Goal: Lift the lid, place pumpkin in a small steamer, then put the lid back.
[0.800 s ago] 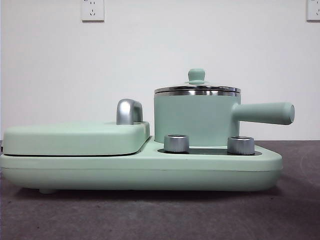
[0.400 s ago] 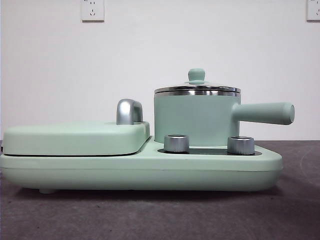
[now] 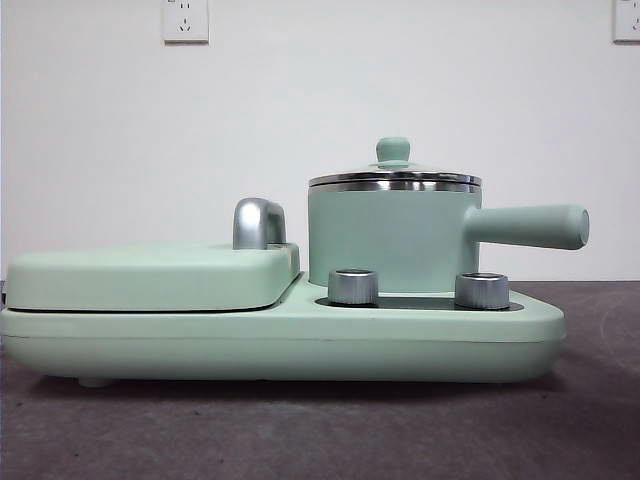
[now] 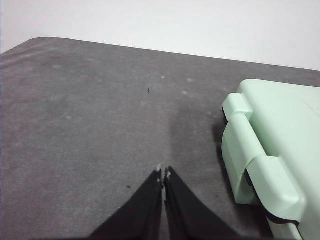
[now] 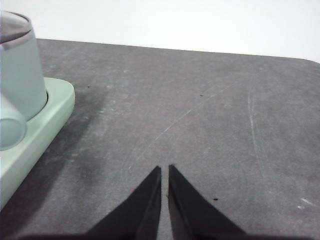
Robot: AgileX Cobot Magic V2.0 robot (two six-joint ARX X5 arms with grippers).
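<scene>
Small steamer (image 3: 390,238): a mint-green pot standing on the right part of a wide mint-green base (image 3: 280,340), its long straight handle (image 3: 527,226) pointing right.
Lid (image 3: 394,177): seated on the small steamer, steel rim flush with the pot's rim, mint-green knob on top.
Base: low and broad on the dark grey table (image 3: 320,430); two silver knobs (image 3: 353,286) at its near edge, just in front of the small steamer.
Flat cover (image 3: 150,275): closed over the left part of the base, with a chrome handle (image 3: 258,222) at its right end.
Pumpkin: not seen in any view.
Left gripper (image 4: 163,175): above bare table to the left of the base, touching nothing; fingers pressed together.
Right gripper (image 5: 164,172): above bare table to the right of the base, well apart from the small steamer; fingers almost closed, with only a thin slit between them, holding nothing.
Wall (image 3: 320,120): plain white, with sockets high up.
</scene>
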